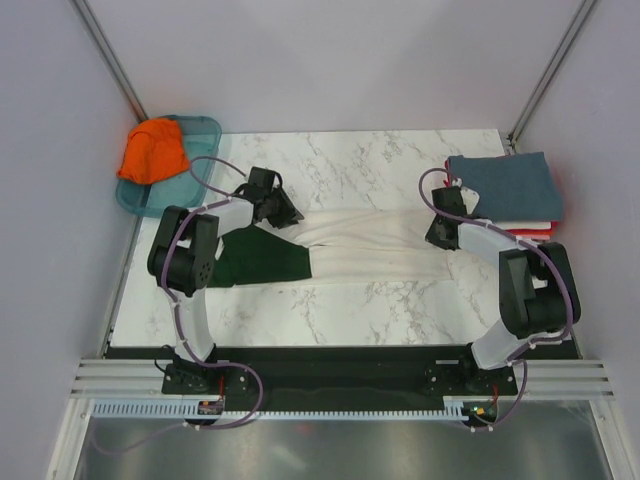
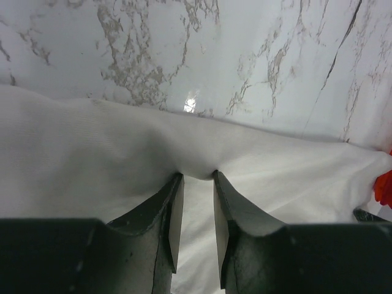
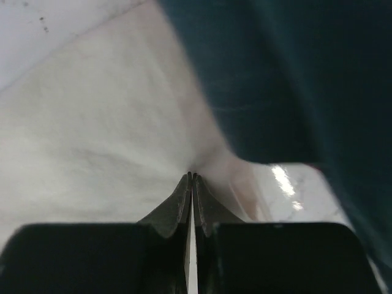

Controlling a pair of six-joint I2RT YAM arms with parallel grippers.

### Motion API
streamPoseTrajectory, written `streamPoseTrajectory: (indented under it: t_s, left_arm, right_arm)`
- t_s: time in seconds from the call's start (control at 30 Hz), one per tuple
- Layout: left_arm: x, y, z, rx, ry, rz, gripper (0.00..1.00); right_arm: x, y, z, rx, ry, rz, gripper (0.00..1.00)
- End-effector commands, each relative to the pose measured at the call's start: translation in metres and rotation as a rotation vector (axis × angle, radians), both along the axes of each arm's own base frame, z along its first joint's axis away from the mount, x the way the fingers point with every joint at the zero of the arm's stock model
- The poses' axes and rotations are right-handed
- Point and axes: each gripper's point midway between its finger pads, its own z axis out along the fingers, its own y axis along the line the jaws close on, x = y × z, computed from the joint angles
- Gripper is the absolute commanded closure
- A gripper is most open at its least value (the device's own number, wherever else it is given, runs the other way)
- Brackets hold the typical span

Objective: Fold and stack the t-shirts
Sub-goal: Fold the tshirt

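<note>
The cream t-shirt (image 1: 370, 240) lies stretched out lengthwise across the middle of the marble table (image 1: 380, 160), pulled into a long, narrow band between the two arms. One dark green sleeve (image 1: 262, 260) spreads flat on the tabletop beside the left arm, on the near side of the band. The left gripper (image 1: 290, 213) sits at the left end of the cream cloth. From its wrist camera I can see the left gripper (image 2: 196, 177) with its two dark fingers (image 2: 168, 220) set a narrow way apart and a bunched fold of the cream fabric caught between them, the cloth dipping and creasing right at the tips. The right gripper (image 1: 440, 228) is down at the other end of the shirt, close beside the stack at the table's right edge. In its own view the right gripper (image 3: 192, 177) has its jaws pressed together, with only a thin pale sliver showing between them, and the tips meet on the cream cloth, pinching it. That stack has a slate-blue t-shirt (image 1: 505, 180) folded on top, with a white t-shirt (image 1: 530, 224) and a red t-shirt (image 1: 535, 233) showing as edges beneath it. Off at the far left corner, an orange t-shirt (image 1: 155, 150) sits crumpled in a teal tray (image 1: 205, 125), well apart from both arms.
</note>
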Motion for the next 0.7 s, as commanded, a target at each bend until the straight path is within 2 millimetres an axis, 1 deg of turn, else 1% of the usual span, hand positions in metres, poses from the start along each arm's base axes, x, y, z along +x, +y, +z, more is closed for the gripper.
streamPoseTrajectory:
  t_s: [0.0, 0.03, 0.13, 0.17, 0.2, 0.27, 0.3, 0.33, 0.37, 0.4, 0.43, 0.47, 0.5, 0.53, 0.57, 0.6, 0.63, 0.67]
  left_arm:
    - [0.005, 0.018, -0.012, 0.036, 0.028, 0.070, 0.66]
    - [0.005, 0.019, -0.011, 0.036, 0.026, 0.070, 0.66]
    - [0.006, 0.022, -0.008, 0.044, 0.015, 0.066, 0.66]
    - [0.007, 0.021, -0.005, 0.047, 0.005, 0.052, 0.66]
    - [0.008, 0.020, -0.003, 0.045, -0.003, 0.041, 0.66]
    - [0.008, 0.016, 0.003, 0.037, -0.020, 0.004, 0.65]
    - [0.010, 0.015, 0.010, 0.036, -0.040, -0.010, 0.65]
    - [0.009, 0.013, 0.014, 0.031, -0.050, -0.022, 0.64]
    - [0.010, 0.012, 0.019, 0.030, -0.064, -0.033, 0.64]
    - [0.011, 0.011, 0.028, 0.030, -0.090, -0.046, 0.63]
    - [0.010, 0.011, 0.032, 0.032, -0.098, -0.052, 0.63]
    - [0.009, 0.012, 0.036, 0.036, -0.107, -0.059, 0.62]
    - [0.007, 0.011, 0.045, 0.033, -0.127, -0.064, 0.62]
    - [0.006, 0.012, 0.050, 0.032, -0.136, -0.061, 0.61]
    - [0.003, 0.014, 0.050, 0.034, -0.135, -0.061, 0.61]
    - [0.000, 0.015, 0.052, 0.040, -0.138, -0.063, 0.61]
    - [-0.001, 0.016, 0.062, 0.037, -0.158, -0.061, 0.61]
    - [-0.006, 0.018, 0.059, 0.042, -0.151, -0.065, 0.61]
  right_arm:
    - [-0.009, -0.025, 0.021, -0.056, -0.068, -0.100, 0.92]
    - [-0.012, -0.028, 0.027, -0.060, -0.087, -0.110, 0.93]
    - [-0.017, -0.039, 0.036, -0.066, -0.125, -0.158, 0.94]
    - [-0.017, -0.040, 0.038, -0.062, -0.138, -0.159, 0.94]
    - [-0.015, -0.036, 0.040, -0.045, -0.151, -0.136, 0.91]
    - [-0.007, -0.031, 0.046, -0.024, -0.170, -0.117, 0.75]
    - [-0.005, -0.028, 0.047, -0.017, -0.172, -0.102, 0.70]
    - [-0.002, -0.021, 0.047, 0.010, -0.172, -0.074, 0.67]
    - [0.003, -0.017, 0.047, 0.023, -0.175, -0.054, 0.67]
    - [0.005, -0.012, 0.047, 0.037, -0.177, -0.038, 0.68]
    - [0.007, -0.007, 0.046, 0.054, -0.175, -0.017, 0.70]
    - [0.012, 0.004, 0.046, 0.087, -0.175, 0.021, 0.72]
    - [0.013, 0.015, 0.046, 0.102, -0.172, 0.054, 0.73]
    - [0.017, 0.026, 0.049, 0.124, -0.178, 0.084, 0.73]
    - [0.018, 0.038, 0.052, 0.145, -0.184, 0.118, 0.73]
    - [0.018, 0.056, 0.054, 0.167, -0.188, 0.169, 0.72]
    - [0.022, 0.071, 0.058, 0.187, -0.199, 0.203, 0.69]
    - [0.021, 0.084, 0.059, 0.203, -0.196, 0.238, 0.66]
